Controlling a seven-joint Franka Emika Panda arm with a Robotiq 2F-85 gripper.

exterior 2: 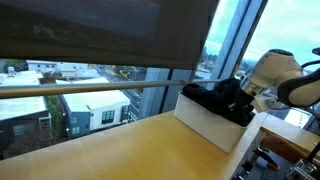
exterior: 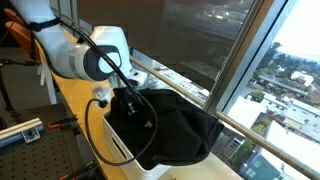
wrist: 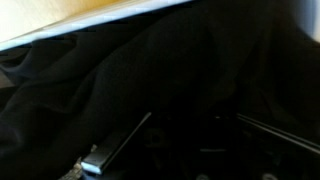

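One black fabric cloth, crumpled, heaped in one white rectangular box and spilling over the rim on the window side. Readable in both exterior views as a dark mound, with separate folds and lumps to make out and the far edge hidden behind the heap. One black Robotiq gripper, sunk into the top of the heap at the end nearer the arm. Jaws drawn almost together on a fold of the cloth. In the wrist view, only two thin fingers legible against the dark fabric, with pads buried and hard to make out. Remainder of the wrist view taken up by the cloth, apart from one narrow white strip of box rim along the top edge and a sliver of tan surface beyond. One white robot arm, cut off at the frame edge in both exterior views, base out of sight. One black cable, looping down from the wrist beside the box. Box set on one light wooden table, close to the window. Behind the box, one metal handrail across the glass and one dark roller blind lowered over the upper pane. Box interior fully hidden under the cloth.
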